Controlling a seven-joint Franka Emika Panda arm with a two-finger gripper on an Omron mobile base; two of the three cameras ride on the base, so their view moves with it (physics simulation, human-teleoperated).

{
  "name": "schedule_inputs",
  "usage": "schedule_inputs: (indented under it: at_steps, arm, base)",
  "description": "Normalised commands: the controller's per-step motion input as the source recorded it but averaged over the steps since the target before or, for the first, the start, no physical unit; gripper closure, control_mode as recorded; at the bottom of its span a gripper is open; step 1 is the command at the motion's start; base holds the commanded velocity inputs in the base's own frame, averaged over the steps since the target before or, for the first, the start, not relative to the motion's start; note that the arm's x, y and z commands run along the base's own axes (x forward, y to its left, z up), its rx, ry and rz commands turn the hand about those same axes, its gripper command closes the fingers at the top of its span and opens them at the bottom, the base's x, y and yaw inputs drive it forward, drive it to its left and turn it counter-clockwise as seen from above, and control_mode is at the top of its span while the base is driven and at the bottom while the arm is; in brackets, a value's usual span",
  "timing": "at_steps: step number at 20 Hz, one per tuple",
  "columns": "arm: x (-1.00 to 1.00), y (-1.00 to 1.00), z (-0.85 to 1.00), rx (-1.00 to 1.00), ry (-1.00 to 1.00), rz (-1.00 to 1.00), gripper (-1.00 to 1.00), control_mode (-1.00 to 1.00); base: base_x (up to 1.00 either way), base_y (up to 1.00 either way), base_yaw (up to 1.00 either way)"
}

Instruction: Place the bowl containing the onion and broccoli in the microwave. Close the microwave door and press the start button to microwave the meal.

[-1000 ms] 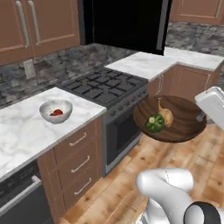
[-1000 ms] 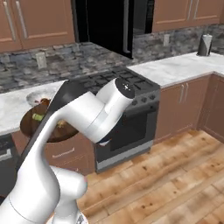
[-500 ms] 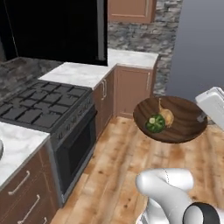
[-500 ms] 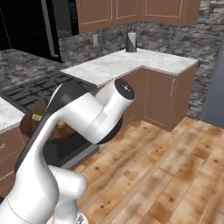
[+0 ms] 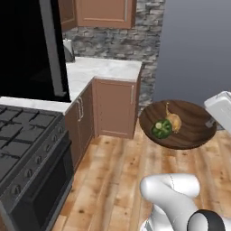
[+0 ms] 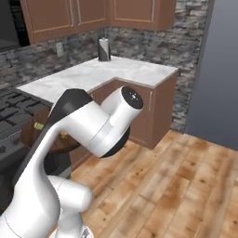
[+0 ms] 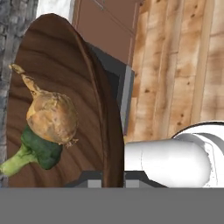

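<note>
The wide dark wooden bowl (image 5: 189,128) hangs level over the wooden floor at the right, well away from the counter. In it lie the tan onion (image 5: 174,121) and, touching it, the green broccoli (image 5: 161,129). My gripper (image 5: 210,122) is shut on the bowl's right rim. In the hand view the rim (image 7: 111,144) runs down between my fingertips (image 7: 89,179), with the onion (image 7: 52,116) above the broccoli (image 7: 41,151). The black microwave door (image 5: 31,49) with its grey bar handle (image 5: 52,49) fills the upper left. My arm hides most of the bowl (image 6: 29,135) in the right base view.
A black stove (image 5: 27,140) stands at the lower left. A marble corner counter (image 5: 106,70) over brown cabinets lies ahead, with a dark grey canister (image 6: 104,49) at its back. A tall grey panel (image 5: 198,45) closes the right side. Wooden floor (image 5: 117,180) lies below.
The whole picture has swung: stove and counter slid left, so the camera moved with the base. The bowl stays held at the same spot beside the arm, onion and broccoli still inside.
</note>
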Motion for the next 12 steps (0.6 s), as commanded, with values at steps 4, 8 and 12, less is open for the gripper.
schedule_inputs:
  at_steps: [4, 8, 12]
  arm:
    - [0.0, 0.0, 0.0, 0.0, 0.0, 0.0, 1.0, 1.0]
    - [0.0, 0.0, 0.0, 0.0, 0.0, 0.0, 1.0, 1.0]
    - [0.0, 0.0, 0.0, 0.0, 0.0, 0.0, 1.0, 1.0]
  base:
    - [0.9, -0.24, 0.41]
    - [0.69, -0.24, 0.66]
    - [0.78, -0.17, 0.74]
